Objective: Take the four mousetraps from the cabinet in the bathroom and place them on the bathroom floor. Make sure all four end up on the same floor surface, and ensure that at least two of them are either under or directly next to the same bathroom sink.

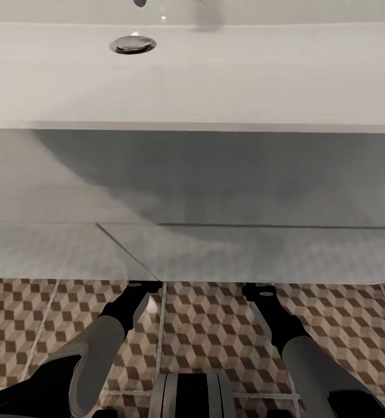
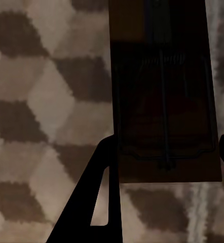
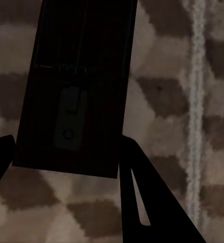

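White sink (image 1: 192, 81) at 12 o'clock; both arms reach beneath it over the cube-patterned floor (image 1: 215, 331). Left hand (image 2: 165, 162) is clamped on a mousetrap (image 2: 162, 101). Right hand (image 3: 66, 157) is clamped on a second mousetrap (image 3: 76, 86).

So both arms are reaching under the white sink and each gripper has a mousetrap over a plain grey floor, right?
Not quite: the floor is not plain grey. Both wrist views show brown and beige cube-patterned tiles behind the left mousetrap and right mousetrap. The rest holds under the sink.

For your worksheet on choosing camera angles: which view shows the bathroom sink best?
The head view: the bathroom sink spans it, with basin, drain and front panel. Both wrist views show patterned floor and a mousetrap between fingers instead.
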You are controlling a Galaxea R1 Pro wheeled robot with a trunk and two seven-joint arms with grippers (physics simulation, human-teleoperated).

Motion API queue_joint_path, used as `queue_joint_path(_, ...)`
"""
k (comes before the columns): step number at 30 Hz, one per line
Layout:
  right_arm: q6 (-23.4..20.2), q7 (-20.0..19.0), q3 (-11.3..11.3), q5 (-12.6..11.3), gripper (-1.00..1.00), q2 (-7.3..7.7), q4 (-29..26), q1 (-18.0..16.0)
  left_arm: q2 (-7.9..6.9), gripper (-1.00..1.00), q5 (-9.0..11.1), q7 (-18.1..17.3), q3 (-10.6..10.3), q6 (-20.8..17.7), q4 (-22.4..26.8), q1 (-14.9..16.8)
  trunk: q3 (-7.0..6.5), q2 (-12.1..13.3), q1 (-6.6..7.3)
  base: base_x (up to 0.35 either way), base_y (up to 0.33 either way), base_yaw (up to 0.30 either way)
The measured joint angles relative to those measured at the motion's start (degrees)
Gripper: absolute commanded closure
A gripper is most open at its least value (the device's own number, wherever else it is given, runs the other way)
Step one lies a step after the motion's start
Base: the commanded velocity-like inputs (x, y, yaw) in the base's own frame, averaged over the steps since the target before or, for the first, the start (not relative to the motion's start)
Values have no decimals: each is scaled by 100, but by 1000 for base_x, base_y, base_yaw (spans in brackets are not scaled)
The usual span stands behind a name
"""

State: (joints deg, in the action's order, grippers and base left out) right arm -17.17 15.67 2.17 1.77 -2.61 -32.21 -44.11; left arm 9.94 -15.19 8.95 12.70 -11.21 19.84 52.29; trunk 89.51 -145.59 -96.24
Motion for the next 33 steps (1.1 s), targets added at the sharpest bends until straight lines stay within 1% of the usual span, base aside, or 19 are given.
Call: queue_joint_path(33, -67, -62, 0, -21, 100, 5, 2, 0, 0, 100, 7, 0, 0, 0, -26, 0, 0, 0, 0, 1, 0, 0)
